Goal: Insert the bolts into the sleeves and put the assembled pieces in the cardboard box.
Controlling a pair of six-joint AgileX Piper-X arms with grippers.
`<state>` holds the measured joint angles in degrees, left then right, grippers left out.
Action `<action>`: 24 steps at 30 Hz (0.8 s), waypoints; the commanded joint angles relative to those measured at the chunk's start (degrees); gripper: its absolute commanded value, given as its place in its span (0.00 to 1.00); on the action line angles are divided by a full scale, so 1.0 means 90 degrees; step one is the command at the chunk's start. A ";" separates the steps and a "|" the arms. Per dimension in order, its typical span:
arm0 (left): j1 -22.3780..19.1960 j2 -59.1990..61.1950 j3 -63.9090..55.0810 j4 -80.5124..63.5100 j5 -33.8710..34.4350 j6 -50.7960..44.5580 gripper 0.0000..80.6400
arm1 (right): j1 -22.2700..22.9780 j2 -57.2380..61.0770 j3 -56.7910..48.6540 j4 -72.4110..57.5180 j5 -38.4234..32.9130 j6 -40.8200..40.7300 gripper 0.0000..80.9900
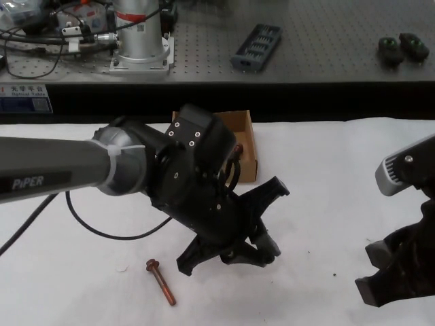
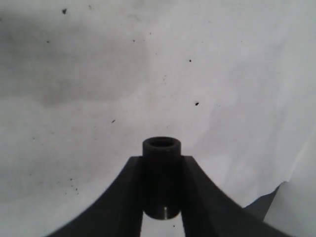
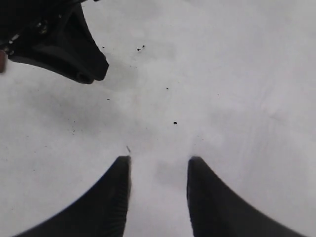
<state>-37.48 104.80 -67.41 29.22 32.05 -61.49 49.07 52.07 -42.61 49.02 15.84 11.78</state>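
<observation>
Left wrist view is showing the left gripper (image 2: 162, 165) clenching a short black sleeve (image 2: 162, 148) between its two fingers, with the sleeve's hollow end poking out past the fingertips. Below it the white cloth (image 1: 326, 204) covering the bench is lying bare.

From the high view, a copper-coloured bolt (image 1: 160, 282) is lying flat on the cloth near its front edge, left of the middle and just beside the left arm's gripper, touching nothing. The cardboard box (image 1: 248, 142) is sitting at the far edge of the cloth, around the middle, partly hidden behind the left arm. Whether anything is lying inside it I cannot tell.

The right gripper (image 3: 159, 170) is hanging over the cloth near the front right corner with its fingers spread apart and nothing between them.

I am judging the insertion step to be in hand: the sleeve is being held ready, while the bolt is waiting unpicked. The next move is probably calling for the left gripper to let go of the sleeve and go to the bolt, just beside it now, and to take it near the head. It would then be lining the shank up with the sleeve's open end.
</observation>
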 commanded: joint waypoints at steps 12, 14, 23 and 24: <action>-0.0011 -0.0013 -0.0058 0.0123 0.0676 -0.0344 0.60 | -0.0060 -0.0060 -0.0009 -0.0054 0.0033 -0.0170 0.35; 0.0077 -0.0013 -0.0058 0.0518 0.0250 -0.0318 0.60 | -0.0059 -0.0060 -0.0009 -0.0013 0.0033 -0.0170 0.35; 0.0422 -0.0208 -0.0058 0.1476 -0.1499 -0.0488 0.60 | -0.0059 -0.0060 0.0230 -0.0018 0.0033 -0.0170 0.35; 0.0462 -0.0237 -0.0058 0.1507 -0.1668 -0.0603 0.60 | -0.0059 -0.0060 0.0300 -0.0041 0.0033 -0.0170 0.35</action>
<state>-33.96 104.36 -67.41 41.92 21.50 -64.75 49.07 52.01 -39.49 49.02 16.05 10.49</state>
